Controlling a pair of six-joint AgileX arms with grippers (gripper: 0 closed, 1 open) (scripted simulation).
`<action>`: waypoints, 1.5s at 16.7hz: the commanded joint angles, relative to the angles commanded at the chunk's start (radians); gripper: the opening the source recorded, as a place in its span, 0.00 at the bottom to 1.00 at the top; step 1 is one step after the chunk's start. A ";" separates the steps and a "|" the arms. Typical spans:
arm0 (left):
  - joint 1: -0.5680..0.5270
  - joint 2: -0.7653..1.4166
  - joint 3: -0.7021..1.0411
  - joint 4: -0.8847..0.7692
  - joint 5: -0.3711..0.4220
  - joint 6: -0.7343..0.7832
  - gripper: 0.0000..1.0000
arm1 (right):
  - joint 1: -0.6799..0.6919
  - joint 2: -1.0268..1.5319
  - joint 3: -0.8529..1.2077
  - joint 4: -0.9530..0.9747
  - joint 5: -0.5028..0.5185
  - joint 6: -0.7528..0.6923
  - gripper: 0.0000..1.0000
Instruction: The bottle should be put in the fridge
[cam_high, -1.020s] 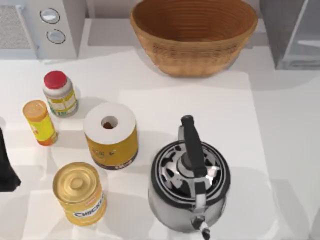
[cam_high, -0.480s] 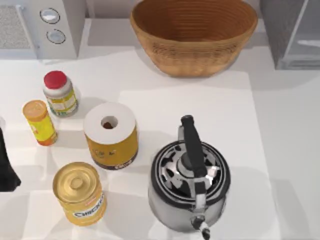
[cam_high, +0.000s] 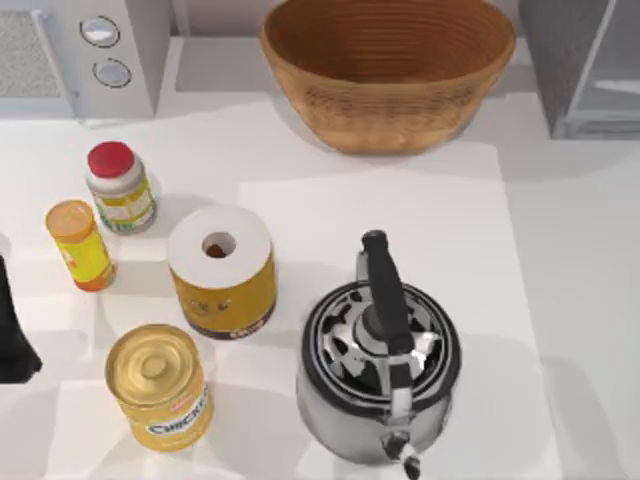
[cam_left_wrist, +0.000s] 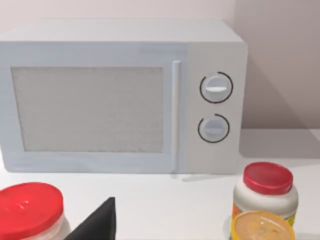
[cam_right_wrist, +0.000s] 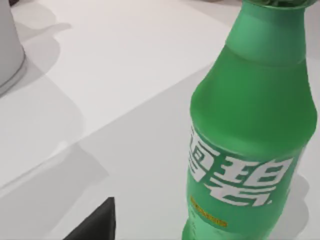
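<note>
Nothing on the desk (cam_high: 560, 300) has shifted over the last second: the green bottle (cam_right_wrist: 250, 130) stands close before the right claw, seemingly ungrasped, its opening unreadable; the fridge (cam_high: 585, 65) waits at the far right corner.

Rendered kitchen counter setup
White microwave (cam_left_wrist: 122, 95) w/ two round knobs, grey fridge (cam_high: 585, 65) at the back right, steel kettle (cam_high: 378, 365), wicker basket (cam_high: 388, 70), tins & jars of food on a white table (cam_high: 560, 260)
</note>
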 joint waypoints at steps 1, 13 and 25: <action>0.000 0.000 0.000 0.000 0.000 0.000 1.00 | 0.010 -0.006 -0.007 0.037 -0.001 0.038 1.00; 0.000 0.000 0.000 0.000 0.000 0.000 1.00 | 0.214 0.010 -0.189 0.849 0.058 0.682 1.00; 0.000 0.000 0.000 0.000 0.000 0.000 1.00 | 0.265 0.029 -0.212 1.002 0.088 0.804 0.78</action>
